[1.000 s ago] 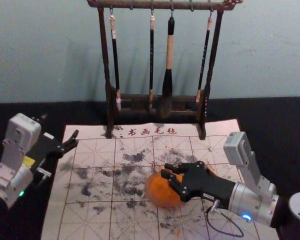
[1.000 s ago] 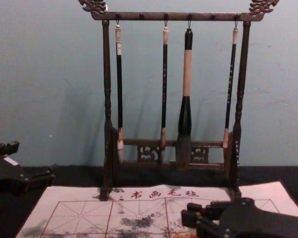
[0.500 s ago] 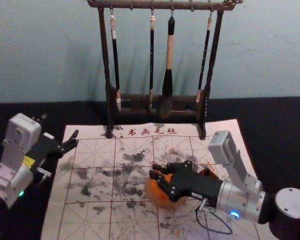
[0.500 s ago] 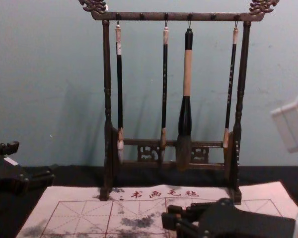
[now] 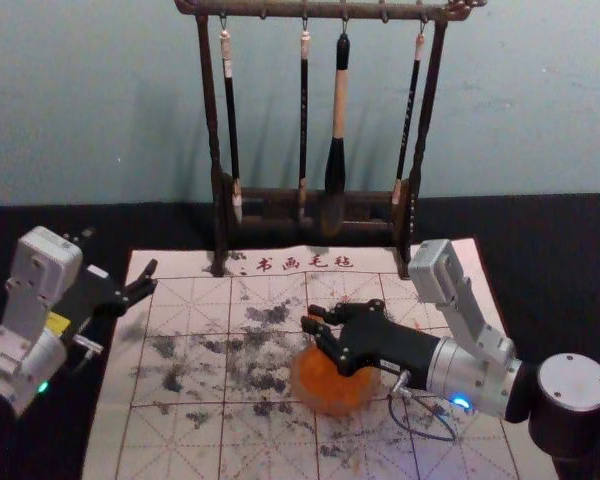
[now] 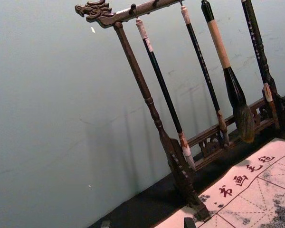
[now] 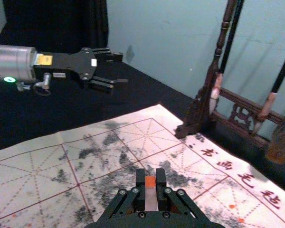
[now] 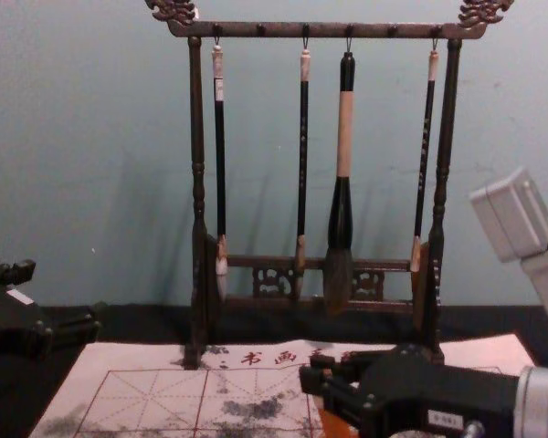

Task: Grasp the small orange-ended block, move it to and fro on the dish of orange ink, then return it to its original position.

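Head view: of two grippers, the right gripper [image 5: 313, 317] is at work, its fingertips above the calligraphy mat [image 5: 185, 440]. The right wrist view shows its two fingers closed on one small orange-ended block [image 7: 150, 182], gripped upright between them; the block's sides are mostly hidden by the fingers.

One round dish of orange ink [image 5: 330, 388] lies on the mat, just beside the right gripper's fingertips on the robot's side; the gripper covers part of its far edge. In the chest view the dish is a scrap of orange behind the gripper, cut off by the bottom edge.

Beyond the right gripper stands one dark wooden brush rack [image 5: 211, 110] with four hanging brushes, three slim and one thick; its top is cropped. The mat bears four printed characters, partly covered in the chest view.

The left gripper [image 5: 120, 257] is parked well apart from the right, fingers spread, holding nothing.
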